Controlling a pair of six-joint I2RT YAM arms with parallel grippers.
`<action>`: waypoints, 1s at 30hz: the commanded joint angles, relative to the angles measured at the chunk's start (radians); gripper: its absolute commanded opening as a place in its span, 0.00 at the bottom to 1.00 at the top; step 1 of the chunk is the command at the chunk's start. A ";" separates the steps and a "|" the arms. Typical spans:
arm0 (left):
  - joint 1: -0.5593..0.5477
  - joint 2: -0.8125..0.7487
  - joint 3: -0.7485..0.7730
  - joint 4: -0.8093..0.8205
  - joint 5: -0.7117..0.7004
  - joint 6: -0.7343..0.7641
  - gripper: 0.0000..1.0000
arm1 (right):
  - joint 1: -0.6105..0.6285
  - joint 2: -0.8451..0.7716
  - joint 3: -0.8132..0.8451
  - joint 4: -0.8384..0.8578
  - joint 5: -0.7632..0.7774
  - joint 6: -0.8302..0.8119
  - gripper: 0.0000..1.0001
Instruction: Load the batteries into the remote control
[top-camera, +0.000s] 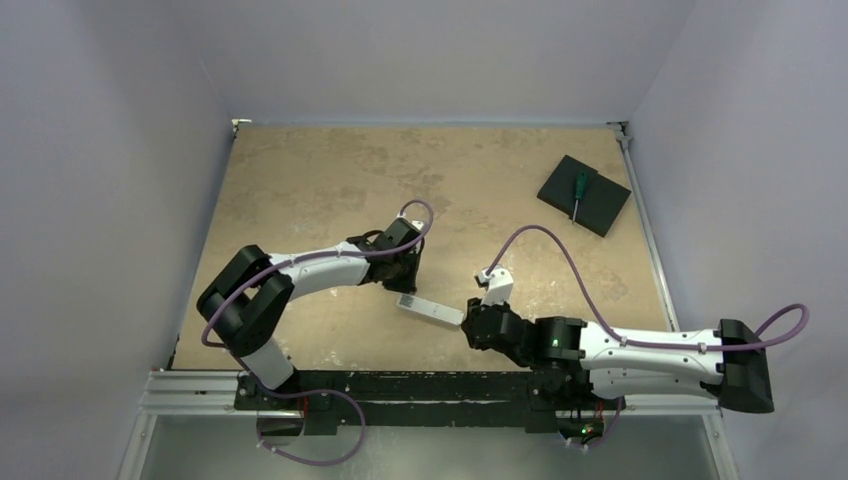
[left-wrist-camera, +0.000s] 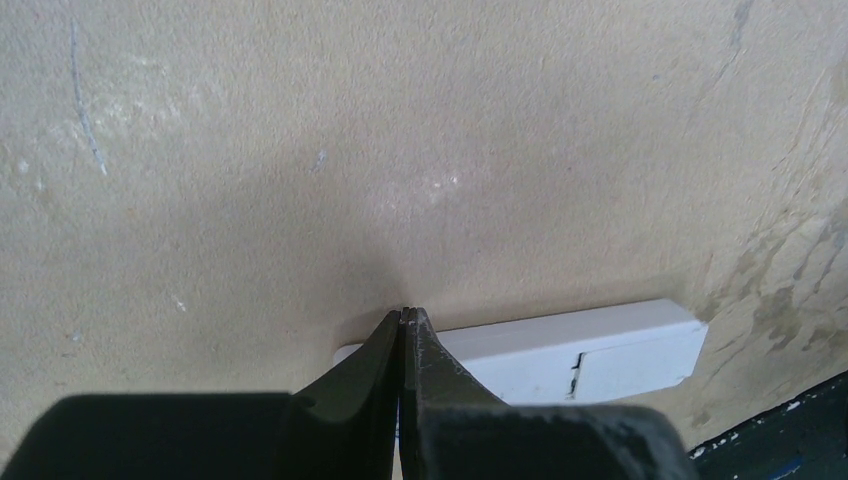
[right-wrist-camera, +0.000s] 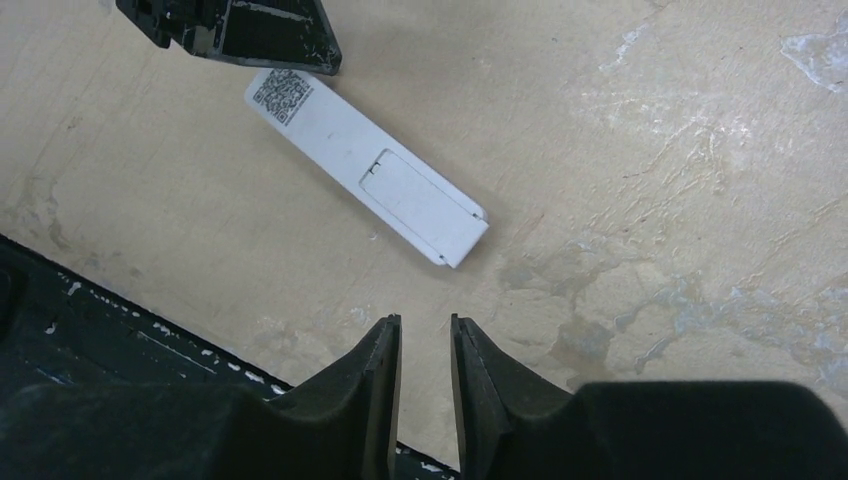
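Note:
The white remote control (top-camera: 430, 311) lies flat on the tan table with its back up. A QR label is at one end and the battery cover (right-wrist-camera: 415, 195) sits closed in place. My left gripper (left-wrist-camera: 404, 312) is shut with nothing between its fingers, its tip at the label end of the remote (left-wrist-camera: 600, 345). In the right wrist view that same gripper (right-wrist-camera: 240, 30) shows at the top, beside the remote (right-wrist-camera: 340, 140). My right gripper (right-wrist-camera: 425, 320) stands a little open and empty, just short of the remote's cover end. No batteries are in view.
A black square pad (top-camera: 600, 208) with a green-handled screwdriver (top-camera: 578, 190) on it lies at the back right. The black mounting rail (top-camera: 400, 385) runs along the table's near edge, close to my right gripper. Grey walls enclose the table.

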 joint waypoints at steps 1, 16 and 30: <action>-0.002 -0.050 -0.034 0.012 -0.011 -0.013 0.00 | -0.007 0.007 0.053 -0.021 0.041 0.025 0.32; -0.002 -0.146 -0.094 -0.023 -0.026 -0.039 0.00 | -0.078 0.046 0.104 -0.022 -0.020 -0.048 0.36; -0.001 -0.274 -0.118 -0.085 -0.105 -0.081 0.35 | -0.194 0.123 0.114 0.053 -0.147 -0.128 0.51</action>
